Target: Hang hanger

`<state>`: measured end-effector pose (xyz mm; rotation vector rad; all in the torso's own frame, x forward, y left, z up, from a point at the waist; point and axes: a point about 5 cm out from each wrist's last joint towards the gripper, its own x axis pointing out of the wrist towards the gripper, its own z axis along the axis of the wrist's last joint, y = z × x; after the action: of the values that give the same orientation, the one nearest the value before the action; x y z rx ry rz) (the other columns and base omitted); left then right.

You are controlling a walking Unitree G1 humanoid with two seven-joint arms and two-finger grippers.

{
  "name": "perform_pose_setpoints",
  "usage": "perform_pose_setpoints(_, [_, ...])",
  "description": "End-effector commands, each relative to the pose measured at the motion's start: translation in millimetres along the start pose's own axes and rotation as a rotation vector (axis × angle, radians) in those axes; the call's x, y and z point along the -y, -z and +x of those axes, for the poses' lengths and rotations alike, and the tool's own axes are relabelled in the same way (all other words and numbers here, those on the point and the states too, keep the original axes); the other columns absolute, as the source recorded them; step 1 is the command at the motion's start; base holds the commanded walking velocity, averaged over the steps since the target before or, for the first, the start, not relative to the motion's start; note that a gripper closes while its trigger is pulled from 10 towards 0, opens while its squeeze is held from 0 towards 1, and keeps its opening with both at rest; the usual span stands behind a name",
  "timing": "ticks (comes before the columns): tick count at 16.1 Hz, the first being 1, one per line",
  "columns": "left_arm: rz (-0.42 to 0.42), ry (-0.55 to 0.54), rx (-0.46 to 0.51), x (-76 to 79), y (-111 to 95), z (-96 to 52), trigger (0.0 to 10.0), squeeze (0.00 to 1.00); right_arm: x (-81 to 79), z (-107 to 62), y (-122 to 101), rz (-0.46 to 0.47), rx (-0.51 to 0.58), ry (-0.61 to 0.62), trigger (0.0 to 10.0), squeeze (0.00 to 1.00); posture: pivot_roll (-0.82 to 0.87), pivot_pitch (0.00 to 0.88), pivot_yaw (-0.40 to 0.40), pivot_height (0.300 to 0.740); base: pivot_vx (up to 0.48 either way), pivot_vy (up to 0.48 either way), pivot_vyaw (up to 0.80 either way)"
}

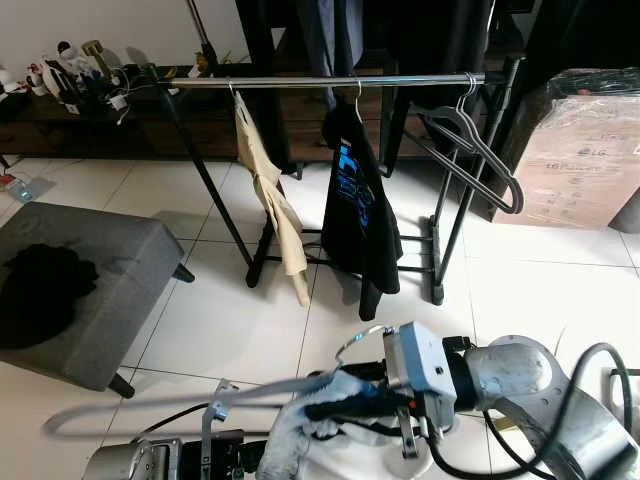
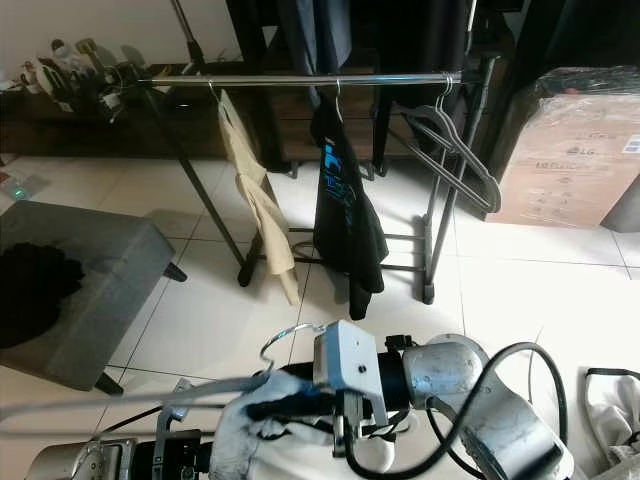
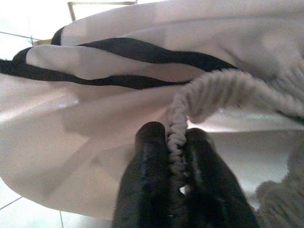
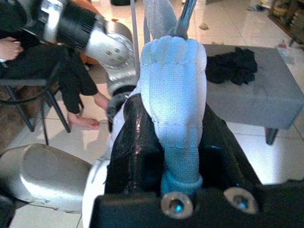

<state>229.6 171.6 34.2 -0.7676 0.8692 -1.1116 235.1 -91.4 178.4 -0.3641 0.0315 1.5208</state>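
Hanger [image 1: 180,408] with white garment [image 1: 300,435], pinched by both grippers, left [image 3: 176,156], right [image 4: 176,137]; two hung garments.

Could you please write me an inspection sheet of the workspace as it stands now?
Surface: white tiled floor.
Job's things: white garment on a grey hanger, its hook pointing up, held low in front of the robot; clothes rail ahead holds a beige garment, a black garment and an empty hanger.
Clutter: dark cloth on a grey ottoman; cardboard box at right.
Grippers: left gripper shut on the white garment's ribbed edge; right gripper shut on the white garment.
Cables: black cable on the right arm.
Surroundings: a seated person's foot and hand in the right wrist view.
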Motion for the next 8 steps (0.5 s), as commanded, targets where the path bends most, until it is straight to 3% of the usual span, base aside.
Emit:
perform_pose_setpoints(1, [0.019,-0.051,-0.040,-2.7,5.3,-6.6,0.0,0.00,4.4,-2.6,-1.5,-0.026,0.008,0.043,0.0,0.00,-0.17,0.213,0.091,0.740,0.000,0.000,0.00])
perform_pose_setpoints(3, [0.038,-0.083,-0.043,-4.8,6.1,-7.3,0.0,0.00,11.0,-11.5,8.4,-0.042,-0.054,0.092,0.0,0.00,-0.17,0.213,0.092,0.740,0.000,0.000,0.00])
perform_pose_setpoints(6, [0.055,-0.122,0.003,-6.5,-0.1,-15.3,0.0,0.00,14.5,-47.3,35.3,-0.120,-0.301,0.135,0.0,0.00,-0.17,0.214,0.089,0.740,0.000,0.000,0.00])
perform_pose_setpoints(8, [0.060,-0.131,0.007,-6.6,-0.3,-17.4,0.0,0.00,17.1,-57.1,39.7,-0.133,-0.343,0.160,0.0,0.00,-0.18,0.215,0.089,0.740,0.000,0.000,0.00])
